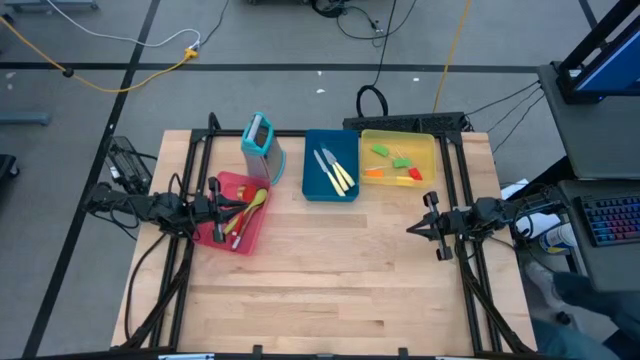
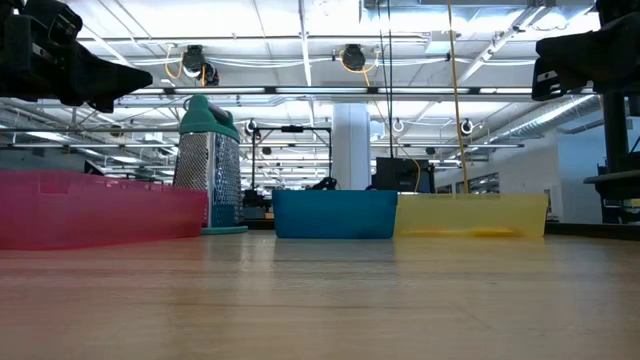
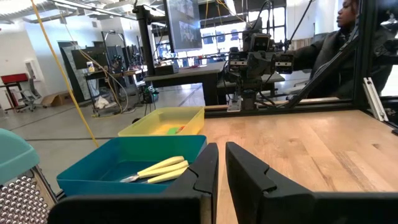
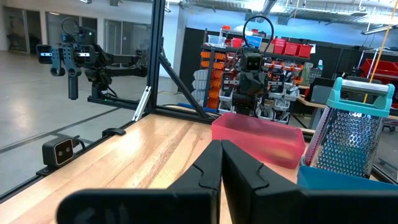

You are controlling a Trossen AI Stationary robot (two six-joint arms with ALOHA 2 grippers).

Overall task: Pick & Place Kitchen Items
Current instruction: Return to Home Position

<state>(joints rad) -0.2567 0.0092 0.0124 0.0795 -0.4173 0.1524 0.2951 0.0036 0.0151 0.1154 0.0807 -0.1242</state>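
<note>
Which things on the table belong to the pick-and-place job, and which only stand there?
Job:
- spoons in red tray
- knives in blue tray
- mini spatulas in yellow tray

Standing by:
- teal grater
- cables on floor

L gripper point(image 1: 214, 208) nearly closed, empty; R gripper point(image 1: 412, 229) closed, empty; both raised.

High view: overhead, straight down on whole worktop point(image 1: 330, 290). Low view: worktop level, close to surface, facing trays point(image 2: 335, 214) — room behind. Wrist views: face each other across worktop; both share trays, grater point(image 4: 354, 127).
</note>
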